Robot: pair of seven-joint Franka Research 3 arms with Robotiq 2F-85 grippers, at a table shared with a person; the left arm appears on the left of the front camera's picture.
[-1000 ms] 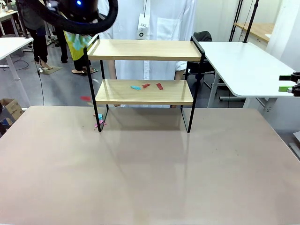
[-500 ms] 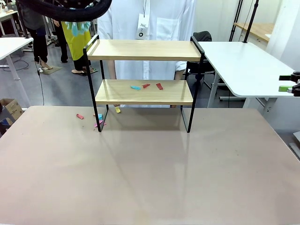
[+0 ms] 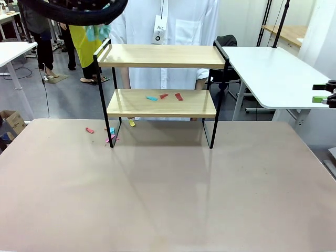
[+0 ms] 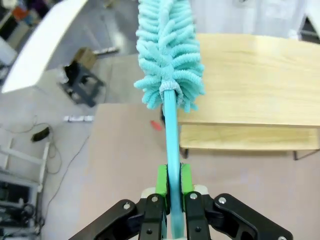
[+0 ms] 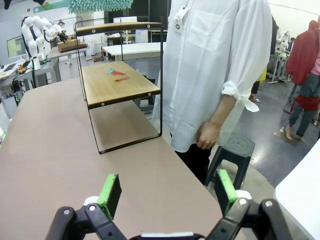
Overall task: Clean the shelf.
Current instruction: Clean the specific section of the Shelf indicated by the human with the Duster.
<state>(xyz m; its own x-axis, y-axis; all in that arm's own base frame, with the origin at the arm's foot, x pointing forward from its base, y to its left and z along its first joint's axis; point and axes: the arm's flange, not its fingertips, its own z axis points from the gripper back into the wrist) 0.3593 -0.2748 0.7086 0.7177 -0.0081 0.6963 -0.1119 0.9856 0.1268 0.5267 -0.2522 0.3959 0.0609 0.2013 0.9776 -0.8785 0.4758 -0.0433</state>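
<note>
The shelf [image 3: 163, 55] stands at the table's far middle, two light wood boards in a black frame. Three small scraps, one blue [image 3: 152, 98] and two red, lie on its lower board. My left gripper [image 4: 173, 180] is shut on the handle of a teal fluffy duster [image 4: 170, 50], whose head hangs over the left end of the top board [image 4: 250, 75]. In the front view the duster [image 3: 97, 31] shows at the shelf's upper left corner under my left arm. My right gripper [image 5: 167, 192] stands open with nothing in it, off the table's right side [image 3: 328, 93].
Several paper scraps lie on the table by the shelf's left legs, red [image 3: 90, 130], pink [image 3: 111, 138] and yellow [image 3: 132, 122]. A person in a white shirt [image 3: 168, 21] stands behind the shelf. A white side table [image 3: 273, 73] is at the right, a black stool [image 5: 235, 147] beside the person.
A red scrap that was falling beside the shelf's left side now lies on the table, and a yellow one has landed under the shelf. My left arm with the duster has risen slightly.
</note>
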